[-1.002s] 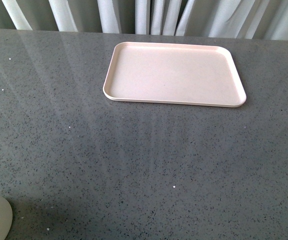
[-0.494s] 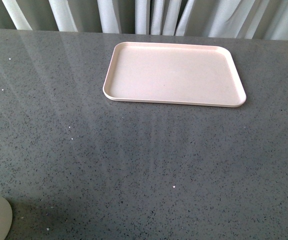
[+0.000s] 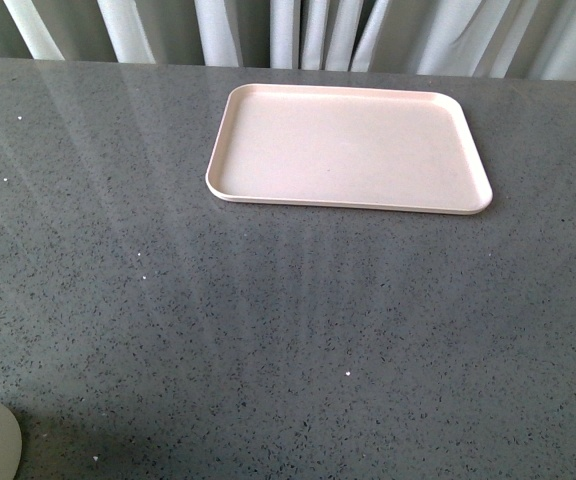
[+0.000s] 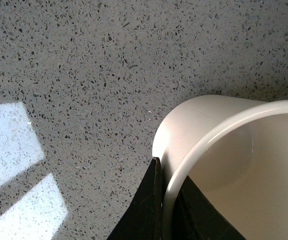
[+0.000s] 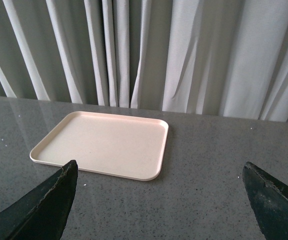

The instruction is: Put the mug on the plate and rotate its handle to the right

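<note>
Mug (image 4: 184,130): white, at the near-left corner of the desk (image 3: 268,330). Only a sliver shows at the edge of the front view. Whether it rests on the desk or is lifted cannot be told.
Handle: not visible in any view, so its direction is unknown.
Left gripper (image 4: 171,170): clamped on the mug's wall at the rim, one black finger outside and the other inside.
Plate (image 3: 348,150): pale pink and bare, toward the far edge of the desk, a little right of the middle, well apart from the mug.
Right gripper (image 5: 159,167): fingers spread wide with nothing between them, facing the plate and the curtains (image 5: 184,50) behind it.
Step in hand: likely the carry from the near-left corner across to the plate.
Risk, slip: a pinch on one thin wall is off-centre, so the mug may swing or tilt during the carry.
Risk, landing: a tilted mug could catch the plate's raised rim and shove the plate or topple.
Risk, handle: with the handle unseen, the turn could go the wrong way.
</note>
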Robot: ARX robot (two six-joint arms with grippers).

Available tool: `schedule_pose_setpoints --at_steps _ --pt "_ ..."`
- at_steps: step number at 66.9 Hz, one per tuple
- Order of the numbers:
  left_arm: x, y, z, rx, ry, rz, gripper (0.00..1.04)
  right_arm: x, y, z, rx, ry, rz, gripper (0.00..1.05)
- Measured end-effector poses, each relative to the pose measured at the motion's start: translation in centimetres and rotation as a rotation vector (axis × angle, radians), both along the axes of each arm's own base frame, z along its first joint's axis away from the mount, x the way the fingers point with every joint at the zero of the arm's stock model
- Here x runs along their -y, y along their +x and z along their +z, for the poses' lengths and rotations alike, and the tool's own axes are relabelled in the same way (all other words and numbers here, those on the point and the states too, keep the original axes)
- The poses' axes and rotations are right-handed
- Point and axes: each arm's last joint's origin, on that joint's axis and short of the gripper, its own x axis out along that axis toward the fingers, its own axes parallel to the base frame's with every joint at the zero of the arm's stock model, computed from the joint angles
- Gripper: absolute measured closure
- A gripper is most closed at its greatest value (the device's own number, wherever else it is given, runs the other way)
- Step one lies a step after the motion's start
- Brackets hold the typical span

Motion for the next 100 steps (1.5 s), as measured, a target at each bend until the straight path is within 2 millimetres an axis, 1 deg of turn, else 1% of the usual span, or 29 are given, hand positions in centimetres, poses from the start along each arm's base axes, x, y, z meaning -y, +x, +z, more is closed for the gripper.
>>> schedule_pose_setpoints --at_steps 7,15,18,25,30,34,39,42,49,53,60,65,70,89,94,100 --pt "0.4 -0.2 0.6 -0.001 -0.011 0.007 1.03 0.0 0.0 0.0 0.000 0.000 0.000 0.09" --pt "1.1 0.2 1.6 0.009 -0.026 0.015 1.03 0.0 0.0 0.0 0.000 0.000 0.000 0.09" --pt "1.9 0.8 2.6 0.034 -0.042 0.012 1.03 0.0 0.0 0.0 0.000 0.000 0.000 0.09" --pt "3.3 2.1 4.1 0.075 -0.068 -0.003 1.03 0.0 0.0 0.0 0.000 0.000 0.000 0.09" --pt "4.8 3.7 5.2 0.108 -0.079 -0.018 1.03 0.0 0.0 0.0 0.000 0.000 0.000 0.09" --pt "6.2 5.6 5.8 0.131 -0.083 -0.024 1.03 0.0 0.0 0.0 0.000 0.000 0.000 0.09" --pt "8.5 8.6 6.4 0.159 -0.083 -0.022 1.03 0.0 0.0 0.0 0.000 0.000 0.000 0.09" --pt "9.5 9.8 6.5 0.167 -0.083 -0.021 1.03 0.0 0.0 0.0 0.000 0.000 0.000 0.09" --pt "11.7 12.0 6.7 0.182 -0.086 -0.023 1.03 0.0 0.0 0.0 0.000 0.000 0.000 0.09" --pt "13.4 13.5 6.8 0.187 -0.110 -0.019 1.03 0.0 0.0 0.0 0.000 0.000 0.000 0.09" --pt "16.1 14.9 7.0 0.195 -0.140 -0.029 1.03 0.0 0.0 0.0 0.000 0.000 0.000 0.09" --pt "17.1 15.1 7.0 0.191 -0.156 -0.042 1.03 0.0 0.0 0.0 0.000 0.000 0.000 0.09" --pt "17.5 14.9 7.0 0.188 -0.161 -0.046 1.03 0.0 0.0 0.0 0.000 0.000 0.000 0.09" --pt "17.2 15.1 7.0 0.189 -0.158 -0.027 1.03 0.0 0.0 0.0 0.000 0.000 0.000 0.09" --pt "17.3 14.7 7.1 0.115 -0.113 0.064 1.03 0.0 0.0 0.0 0.000 0.000 0.000 0.09" --pt "17.6 14.8 7.2 0.080 -0.126 0.120 1.03 0.0 0.0 0.0 0.000 0.000 -0.001 0.09"
